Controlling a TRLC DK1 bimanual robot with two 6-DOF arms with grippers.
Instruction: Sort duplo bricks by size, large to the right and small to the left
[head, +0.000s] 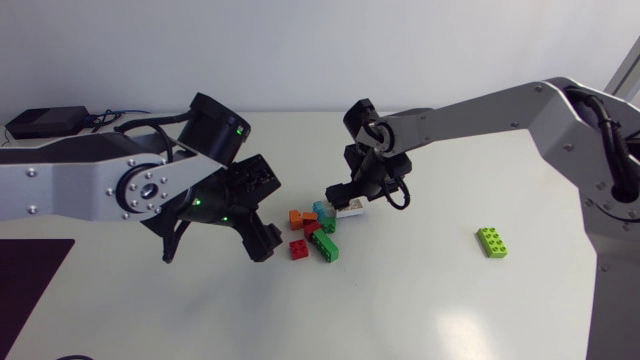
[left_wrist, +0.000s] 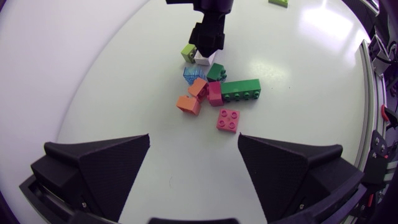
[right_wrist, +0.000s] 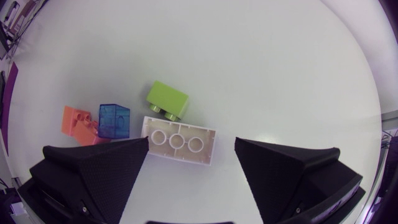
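A pile of duplo bricks lies mid-table: a red small brick (head: 298, 249), a long green brick (head: 327, 246), an orange brick (head: 299, 216), a clear blue brick (right_wrist: 114, 120), a small lime brick (right_wrist: 168, 100) and a white long brick (right_wrist: 180, 140) lying studs-down. My right gripper (head: 345, 203) hangs open right over the white brick, which sits ahead of and between its fingers (right_wrist: 191, 146) untouched. My left gripper (head: 225, 235) stands open left of the pile; from it (left_wrist: 194, 142) the pink-red brick (left_wrist: 228, 120) is nearest. A lime long brick (head: 491, 241) lies alone at the right.
The white table (head: 420, 300) has bare surface between the pile and the lone lime brick, and along the front. A black box with cables (head: 45, 122) sits at the back left corner. A dark mat (head: 30, 270) covers the front left.
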